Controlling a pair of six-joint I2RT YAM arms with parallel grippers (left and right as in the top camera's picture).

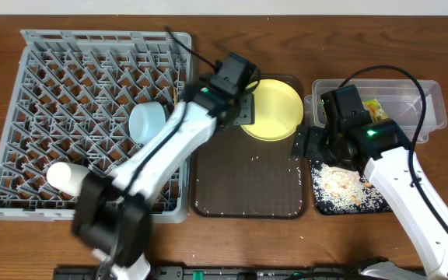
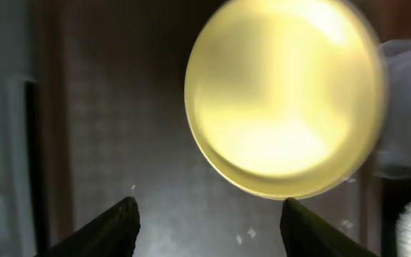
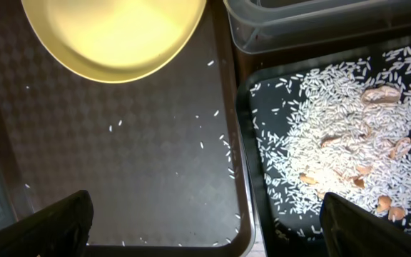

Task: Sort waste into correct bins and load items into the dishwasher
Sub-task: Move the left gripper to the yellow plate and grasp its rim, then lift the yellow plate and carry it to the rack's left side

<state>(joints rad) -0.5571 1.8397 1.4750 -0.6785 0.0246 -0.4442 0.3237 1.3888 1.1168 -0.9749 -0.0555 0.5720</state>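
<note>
A round pale-yellow plate (image 1: 274,109) (image 2: 284,100) (image 3: 116,36) lies at the far end of the dark brown serving tray (image 1: 247,187). My left gripper (image 1: 247,113) (image 2: 209,214) hovers at the plate's left rim, open and holding nothing; its view is blurred. My right gripper (image 1: 306,144) (image 3: 209,214) is wide open over the seam between the serving tray and the black tray (image 1: 321,204) (image 3: 262,107), which holds a heap of white rice (image 1: 344,187) (image 3: 341,135). Loose rice grains (image 3: 220,146) dot the serving tray. In the grey dish rack (image 1: 45,85) sit a light-blue bowl (image 1: 148,122) and a white cup (image 1: 67,177).
The clear plastic tub (image 1: 430,97) (image 3: 298,25) stands behind the black tray and holds a green-and-yellow wrapper (image 1: 376,109). My left arm stretches across the rack's right side. Bare wooden table shows along the far edge and in front of the rack.
</note>
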